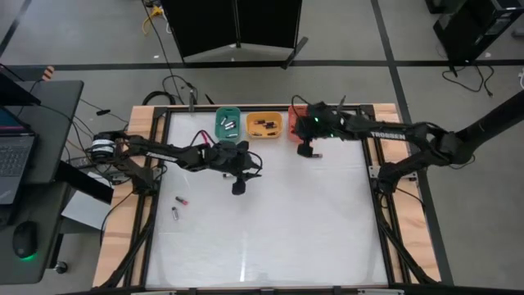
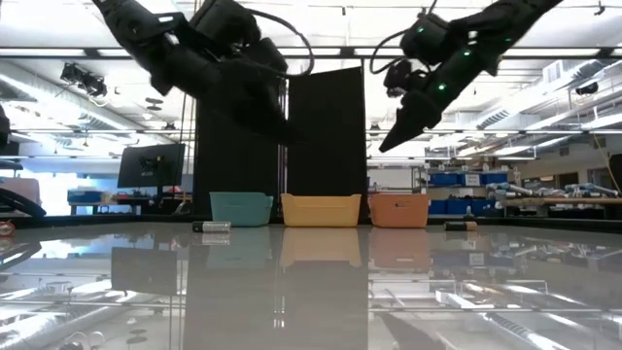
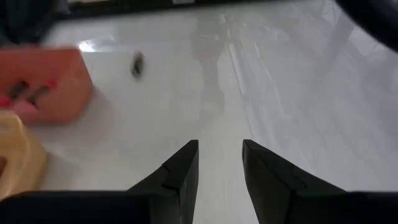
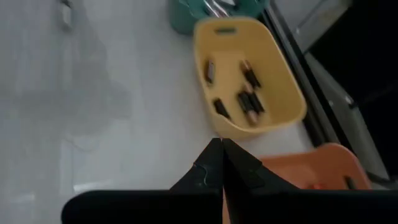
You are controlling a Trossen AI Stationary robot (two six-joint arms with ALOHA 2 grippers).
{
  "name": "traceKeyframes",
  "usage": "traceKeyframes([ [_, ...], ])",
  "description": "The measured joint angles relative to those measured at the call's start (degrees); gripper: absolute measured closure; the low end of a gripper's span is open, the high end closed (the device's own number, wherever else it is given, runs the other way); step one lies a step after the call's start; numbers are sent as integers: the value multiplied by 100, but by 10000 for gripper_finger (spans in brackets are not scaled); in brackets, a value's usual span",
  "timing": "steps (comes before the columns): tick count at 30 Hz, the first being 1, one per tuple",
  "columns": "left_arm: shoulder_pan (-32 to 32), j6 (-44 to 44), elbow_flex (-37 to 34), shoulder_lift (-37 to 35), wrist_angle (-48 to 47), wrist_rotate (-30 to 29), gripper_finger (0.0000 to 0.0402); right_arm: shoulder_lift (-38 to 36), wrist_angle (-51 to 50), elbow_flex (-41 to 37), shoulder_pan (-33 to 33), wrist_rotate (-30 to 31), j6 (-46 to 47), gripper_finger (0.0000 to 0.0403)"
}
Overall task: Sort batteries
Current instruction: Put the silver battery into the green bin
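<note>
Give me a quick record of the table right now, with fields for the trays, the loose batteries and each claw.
trays: green plastic tray, yellow-orange plastic tray and red plastic tray in a row at the table's far edge, batteries in each
loose batteries: two small dark cylindrical batteries, one with a pink band, one plain, on the table's left part; another lies beside the right claw
left claw: open, empty, raised above mid-table
right claw: shut, empty, raised beside the red tray
</note>
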Motion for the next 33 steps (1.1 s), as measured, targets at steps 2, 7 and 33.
traceKeyframes([
  [2,-20,70,0,-195,-579,104,270,-199,358,-309,199,10,182,395],
  [7,-218,-8,0,-724,-2419,375,270,-540,1019,-898,728,210,462,395],
  [33,-4564,-12105,307,-1258,-5607,-803,270,-602,1684,-1262,1727,859,692,392],
])
